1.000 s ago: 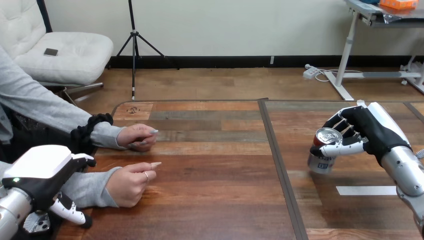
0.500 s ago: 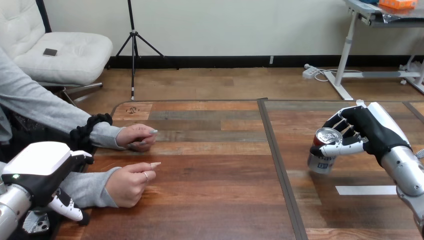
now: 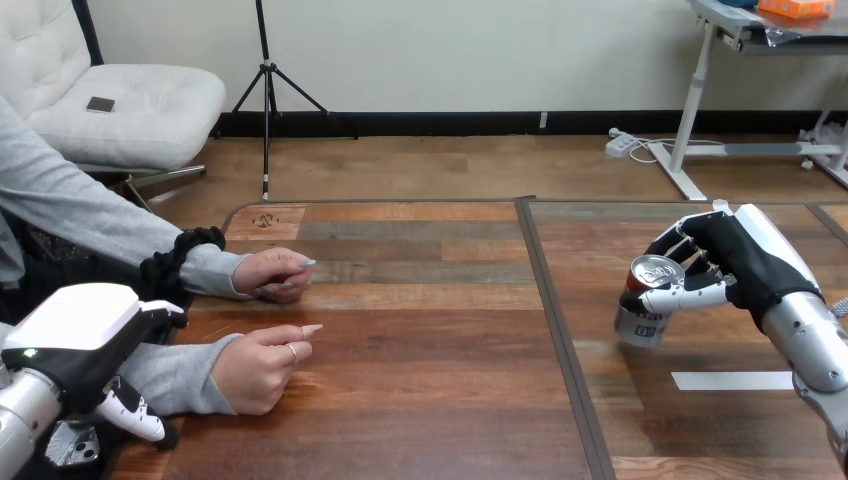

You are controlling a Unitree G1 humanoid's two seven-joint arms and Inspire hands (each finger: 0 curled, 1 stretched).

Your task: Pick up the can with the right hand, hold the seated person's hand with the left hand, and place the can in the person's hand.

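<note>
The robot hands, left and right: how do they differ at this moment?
The right robot hand is curled round a can at the right of the table; the left robot hand is at the near left corner, by the person's forearm, far from the can. The left robot hand shows mostly its white back, the right robot hand mostly black. Both are black with white shells.

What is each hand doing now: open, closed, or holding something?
Left hand: open.
Right hand: closed around the can.
</note>
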